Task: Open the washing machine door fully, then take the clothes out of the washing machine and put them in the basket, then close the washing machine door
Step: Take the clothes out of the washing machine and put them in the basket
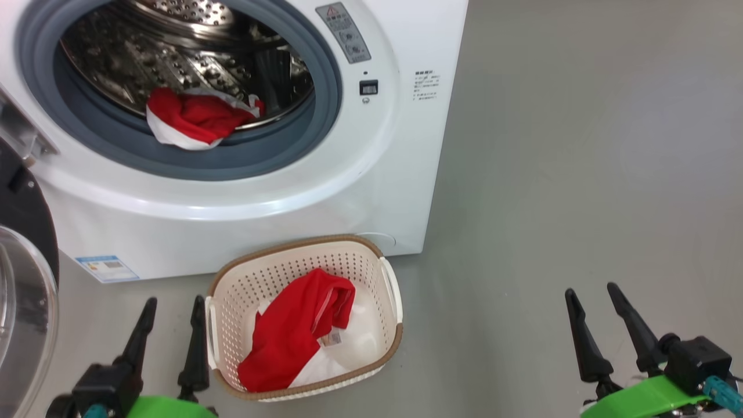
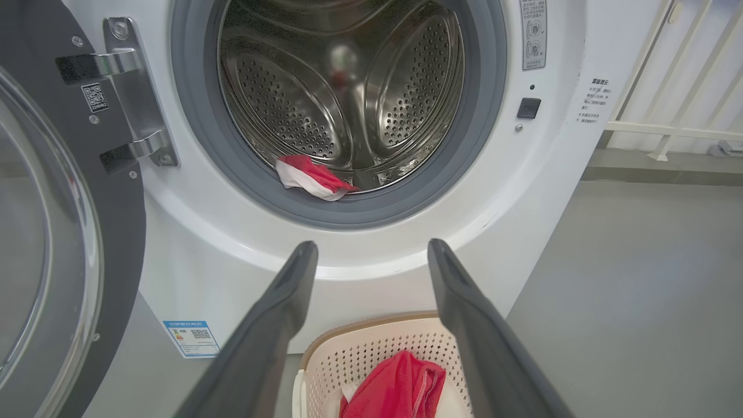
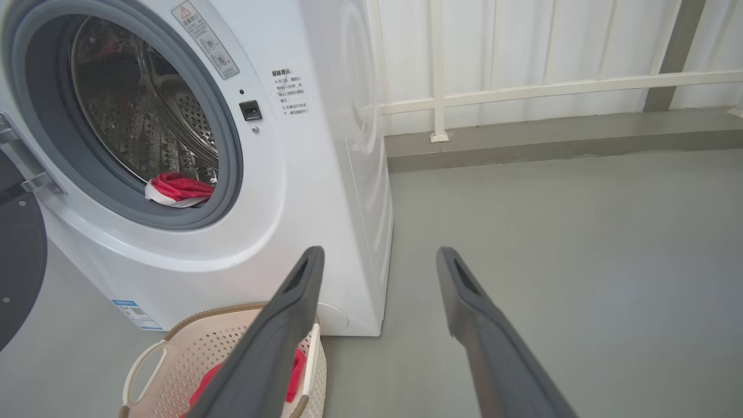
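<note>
At far left, the washing machine door (image 1: 26, 302) stands swung open on its metal hinge (image 2: 130, 93), with the clear glass bowl and black rim at the frame edge. Just right of it, the left gripper (image 1: 175, 301) hovers low, its two dark fingers spread and holding nothing; the nearer finger is just beside the basket (image 1: 302, 247). Behind, the washing machine (image 1: 371, 191) shows its steel drum (image 1: 174, 46) ringed by a grey seal (image 1: 232, 165). One of the clothes, a red garment with white trim (image 1: 194, 119), lies at the drum's front lip, overlapping the seal. The basket sits on the floor (image 1: 580, 145) close against the washer's front and contains a second red garment (image 1: 290, 337) lying over white fabric. At far right, well apart from the basket, the right gripper (image 1: 591, 289) is likewise released, fingers parted and empty, above the floor.
</note>
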